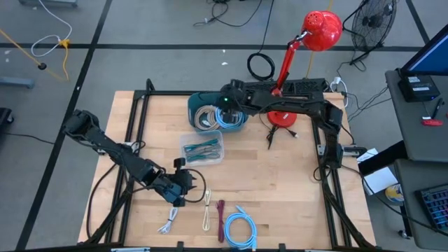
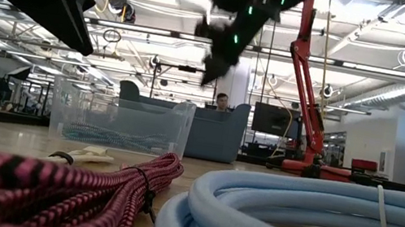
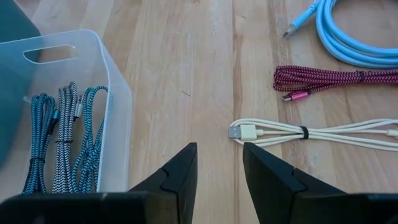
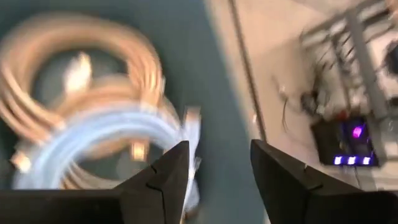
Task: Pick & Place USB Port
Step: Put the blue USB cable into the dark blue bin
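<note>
A cream USB cable (image 3: pixel 298 132) lies on the table, tied in a bundle, its plug (image 3: pixel 239 132) just ahead of my left gripper (image 3: pixel 217 168). That gripper is open and empty, low over the table (image 1: pixel 183 183), between the clear bin (image 1: pixel 201 147) and the loose cables. My right gripper (image 4: pixel 217 168) is open and empty above the teal bin (image 1: pixel 213 112). The teal bin holds beige and light blue cable coils (image 4: pixel 106 143). The clear bin (image 3: pixel 62 112) holds several teal-and-black braided cables (image 3: pixel 62 137).
Near the front edge lie a white cable (image 1: pixel 168 222), a magenta braided cable (image 3: pixel 329 78) and a light blue coil (image 1: pixel 239 229). A red desk lamp (image 1: pixel 283 115) stands at the back right. A black frame (image 1: pixel 140 105) borders the table.
</note>
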Controlling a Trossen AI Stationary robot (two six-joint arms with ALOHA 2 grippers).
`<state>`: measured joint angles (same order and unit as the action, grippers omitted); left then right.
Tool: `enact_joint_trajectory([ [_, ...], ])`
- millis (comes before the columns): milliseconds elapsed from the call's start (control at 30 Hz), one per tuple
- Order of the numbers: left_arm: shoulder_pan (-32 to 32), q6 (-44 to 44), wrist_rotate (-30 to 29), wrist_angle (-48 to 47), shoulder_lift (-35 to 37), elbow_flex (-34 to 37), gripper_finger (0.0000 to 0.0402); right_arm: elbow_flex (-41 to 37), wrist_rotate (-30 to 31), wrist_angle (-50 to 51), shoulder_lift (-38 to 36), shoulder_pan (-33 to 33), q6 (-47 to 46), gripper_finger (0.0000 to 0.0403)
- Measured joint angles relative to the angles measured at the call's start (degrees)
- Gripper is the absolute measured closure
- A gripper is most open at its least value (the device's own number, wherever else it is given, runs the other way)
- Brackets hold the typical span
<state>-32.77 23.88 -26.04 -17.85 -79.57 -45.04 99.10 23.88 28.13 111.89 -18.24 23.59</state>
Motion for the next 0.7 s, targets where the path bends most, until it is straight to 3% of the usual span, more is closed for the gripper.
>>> enact_joint_trajectory([
  [400, 0.00, 0.26, 0.57, -0.35, 0.00, 0.00, 0.0268, 0.26, -1.63, 9.70, -13.46, 19.24, -13.30, 0.0241],
  [700, 0.00, 0.39, 0.61, -0.33, 0.00, 0.00, 0.0268, -5.47, -1.56, 18.59, -15.38, 38.72, -33.34, 0.0253],
])
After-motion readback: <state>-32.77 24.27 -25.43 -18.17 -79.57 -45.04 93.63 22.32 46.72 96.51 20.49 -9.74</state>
